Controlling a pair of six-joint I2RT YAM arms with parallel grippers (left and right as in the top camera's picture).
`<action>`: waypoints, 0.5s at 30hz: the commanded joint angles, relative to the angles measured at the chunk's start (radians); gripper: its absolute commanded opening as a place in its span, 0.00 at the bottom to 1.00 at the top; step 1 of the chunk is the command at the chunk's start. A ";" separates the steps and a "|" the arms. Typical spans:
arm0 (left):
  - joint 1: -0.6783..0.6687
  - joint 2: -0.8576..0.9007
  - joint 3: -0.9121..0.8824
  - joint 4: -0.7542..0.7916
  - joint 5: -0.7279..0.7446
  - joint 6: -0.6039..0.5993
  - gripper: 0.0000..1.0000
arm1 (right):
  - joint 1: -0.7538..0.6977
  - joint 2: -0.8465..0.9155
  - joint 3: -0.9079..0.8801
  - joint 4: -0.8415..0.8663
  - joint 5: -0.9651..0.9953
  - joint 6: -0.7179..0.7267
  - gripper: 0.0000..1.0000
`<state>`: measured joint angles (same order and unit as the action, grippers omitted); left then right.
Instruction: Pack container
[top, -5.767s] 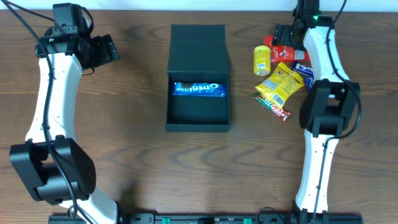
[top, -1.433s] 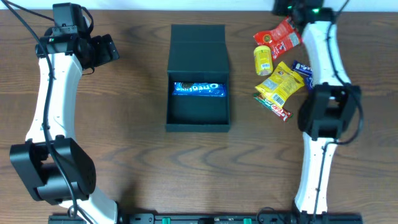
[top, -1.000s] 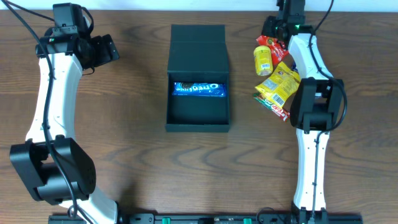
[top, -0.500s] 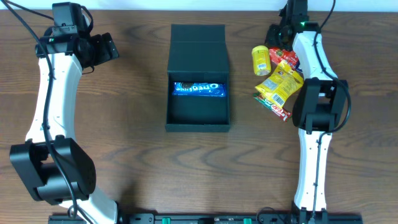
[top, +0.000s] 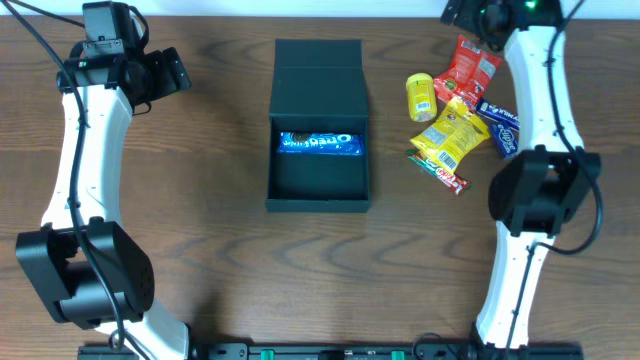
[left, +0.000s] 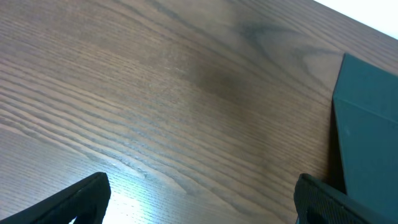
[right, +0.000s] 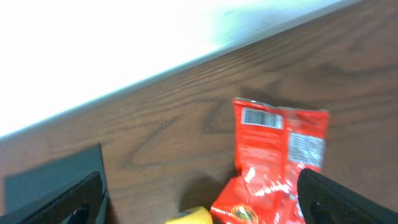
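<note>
Container (top: 318, 125), seen from overhead, sits open at mid-table, its lid flap folded back and a blue Oreo packet (top: 318, 144) lying across the inside. A red packet (top: 470, 68), yellow can (top: 420, 95) and yellow bag (top: 450, 132) cluster to its right. From the left wrist, the left gripper (left: 202, 202) is spread wide over bare wood, with the container's wall at the right edge. From the right wrist, the right gripper (right: 202, 199) is spread wide and empty above the red packet.
</note>
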<state>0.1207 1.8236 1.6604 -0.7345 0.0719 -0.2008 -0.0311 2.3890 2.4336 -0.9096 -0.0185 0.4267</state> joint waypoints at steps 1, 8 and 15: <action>0.002 0.011 -0.004 0.006 -0.004 0.022 0.95 | -0.034 0.043 -0.008 -0.053 0.064 0.155 0.99; 0.002 0.011 -0.004 0.009 -0.004 0.022 0.96 | -0.045 0.107 -0.008 -0.097 0.097 0.319 0.99; 0.002 0.011 -0.004 0.005 -0.004 0.022 0.95 | -0.045 0.187 -0.008 -0.107 0.036 0.343 0.99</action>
<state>0.1207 1.8236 1.6604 -0.7288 0.0719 -0.2008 -0.0753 2.5427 2.4313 -1.0115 0.0410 0.7288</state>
